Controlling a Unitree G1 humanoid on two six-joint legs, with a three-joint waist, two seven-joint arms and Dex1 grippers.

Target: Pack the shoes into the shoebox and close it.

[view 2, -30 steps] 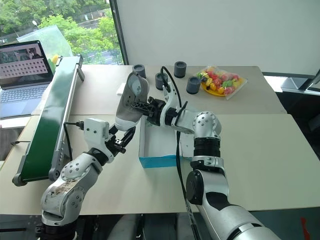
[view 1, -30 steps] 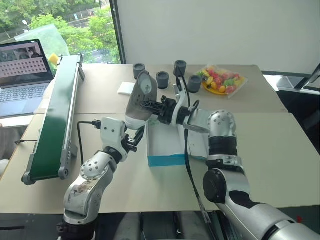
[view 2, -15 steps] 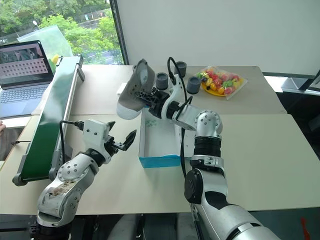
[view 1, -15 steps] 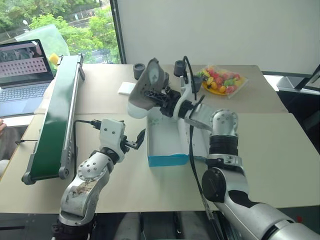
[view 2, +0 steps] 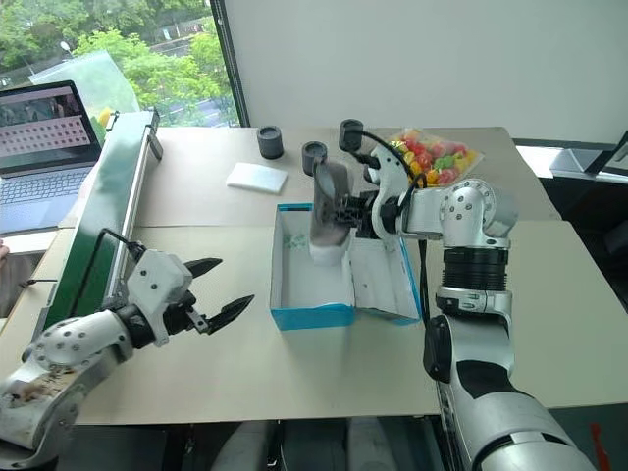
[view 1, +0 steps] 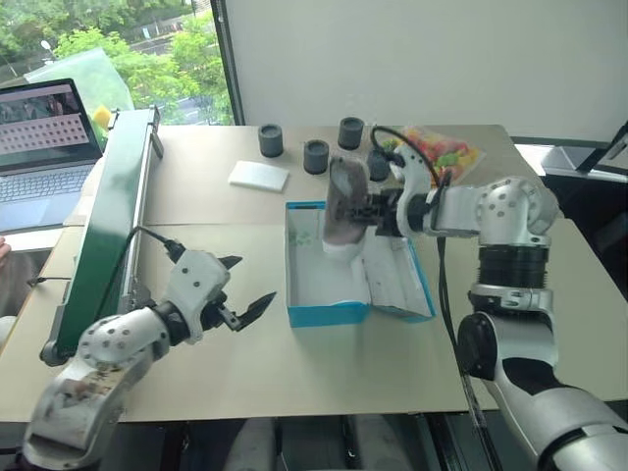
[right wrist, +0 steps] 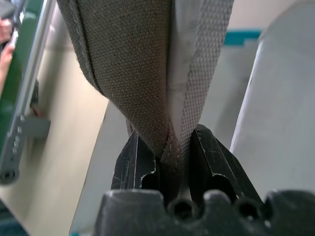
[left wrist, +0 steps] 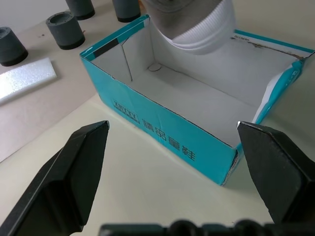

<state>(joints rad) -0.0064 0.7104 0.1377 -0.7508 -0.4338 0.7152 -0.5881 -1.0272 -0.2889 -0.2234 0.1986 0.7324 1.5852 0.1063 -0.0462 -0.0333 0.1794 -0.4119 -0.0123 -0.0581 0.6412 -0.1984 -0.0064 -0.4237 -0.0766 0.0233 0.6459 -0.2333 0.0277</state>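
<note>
One grey-beige shoe (view 1: 342,208) hangs upright, its pale toe pointing down into the open shoebox (view 1: 327,312). My right gripper (view 1: 363,209) is shut on the fabric rim of the shoe (right wrist: 138,64), pinching it between both fingers (right wrist: 132,164). The turquoise box is white inside, and its lid (view 1: 397,280) lies folded out to the right. My left gripper (view 1: 245,299) hovers open over the table just left of the box, with nothing between its fingers (left wrist: 74,172). From that wrist I see the box wall (left wrist: 162,137) and the shoe's toe (left wrist: 197,24) above it.
A long green conveyor (view 1: 108,226) runs along the left, with a laptop (view 1: 44,147) beside it. Behind the box lie a flat white pad (view 1: 259,175), four dark grey cylinders (view 1: 316,155) and a bag of colourful toy fruit (view 1: 446,152).
My left gripper has opened, let go of the shoe and drawn back to the left. My right gripper has swung the shoe to the right and turned it toe-down over the box.
</note>
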